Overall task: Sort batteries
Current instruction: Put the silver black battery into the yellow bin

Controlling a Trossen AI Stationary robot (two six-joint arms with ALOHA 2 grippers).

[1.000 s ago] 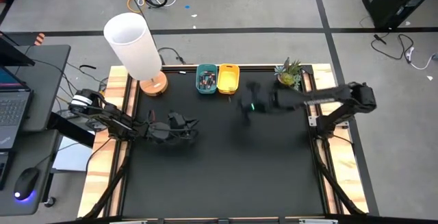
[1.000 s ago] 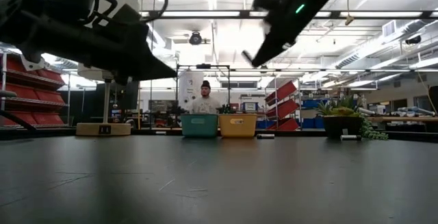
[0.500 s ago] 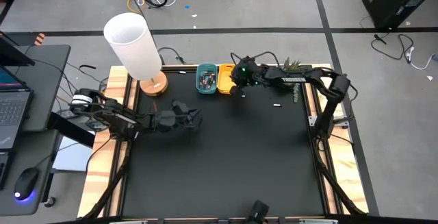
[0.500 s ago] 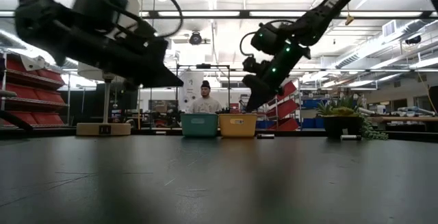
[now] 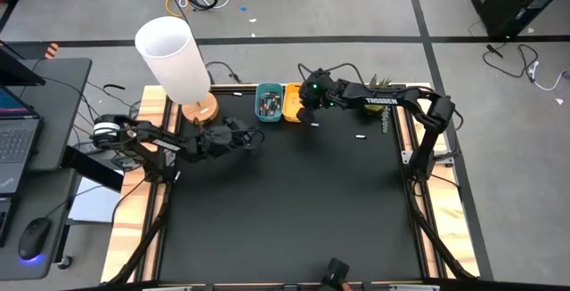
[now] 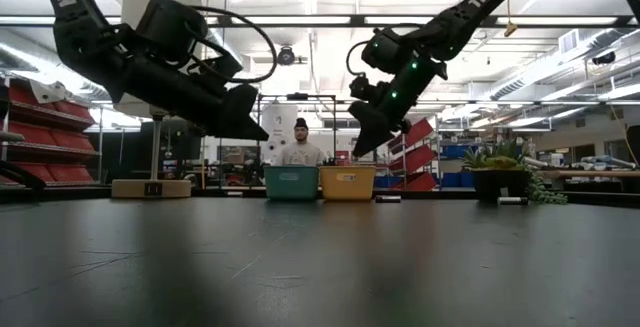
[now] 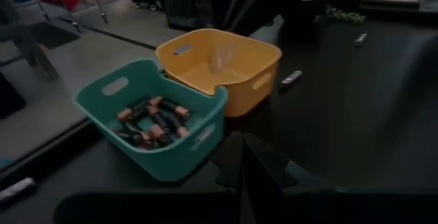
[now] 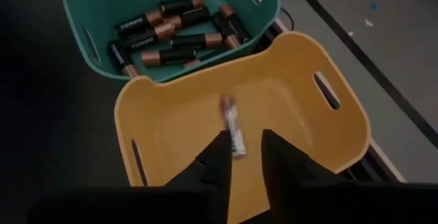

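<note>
Hovering over yellow bin [image 8: 274,80], right gripper [image 8: 245,157] parted; whitish battery [image 8: 233,125] below.

Teal bin [image 8: 82,18] and yellow bin [image 8: 294,107]: smooth matt plastic. Batteries [image 8: 171,29]: glossy black wrap, coppery metallic ends. Table [image 5: 294,211] beneath bins: matt black.

floor [image 5: 356,6]: grey, taped | ceiling lights [image 6: 300,19]: on | shelves [image 6: 40,117]: red

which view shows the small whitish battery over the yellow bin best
The right wrist view: the whitish battery lies just ahead of the right gripper, over the yellow bin. The left wrist view shows only a faint streak; high and low views don't resolve it.
</note>
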